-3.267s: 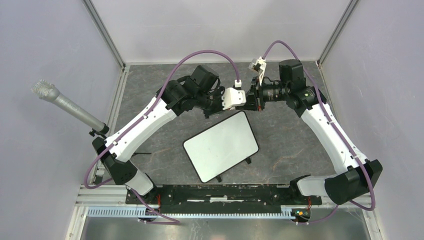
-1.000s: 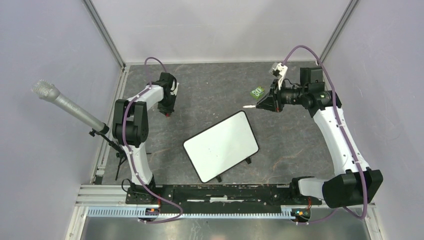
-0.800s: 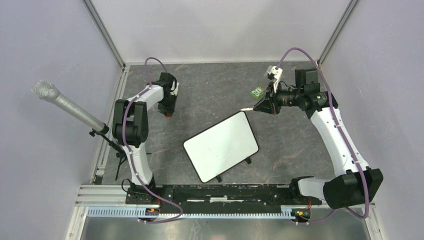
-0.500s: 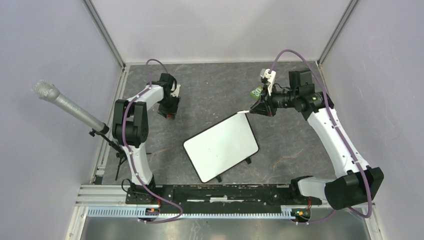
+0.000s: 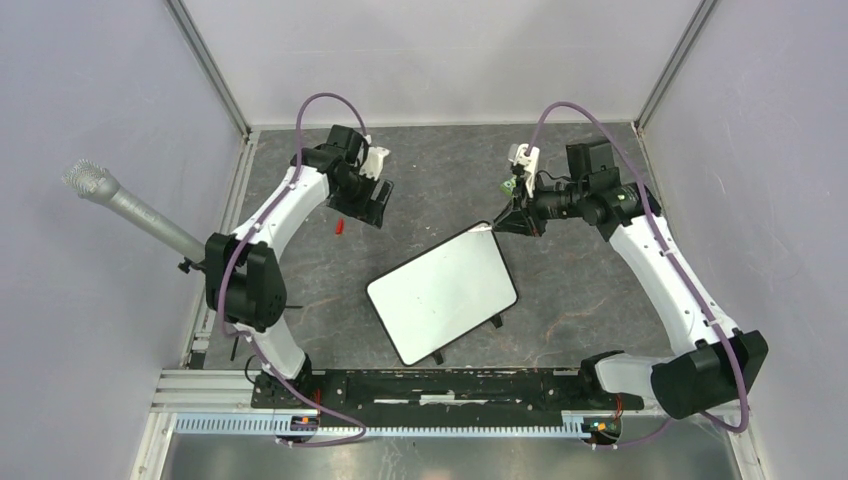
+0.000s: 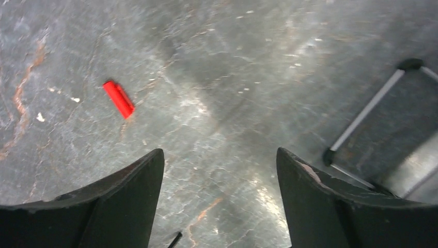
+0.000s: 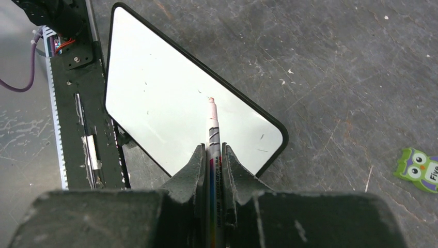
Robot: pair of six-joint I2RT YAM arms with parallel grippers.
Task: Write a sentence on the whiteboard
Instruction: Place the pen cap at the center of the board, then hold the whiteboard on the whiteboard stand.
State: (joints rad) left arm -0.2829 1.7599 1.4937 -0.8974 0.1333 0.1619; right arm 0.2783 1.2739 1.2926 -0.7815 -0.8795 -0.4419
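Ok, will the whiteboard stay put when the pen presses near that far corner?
Probably not firmly: the whiteboard lies loose on the table with nothing holding it, so it may slide. It stands on small black feet, so pressing near the edge could rock it. It looks rigid, unlikely to flex.

The dark mottled table carries the whiteboard, a red cap and an owl card.

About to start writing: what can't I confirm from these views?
- Whether the marker tip touches the whiteboard: the top view is too small, and the right wrist view looks along the pen.
- Marker label: squeezed between the fingers of the right gripper, right wrist view.
- The green owl item: cut by the right wrist view's edge, mostly hidden behind the arm from above.
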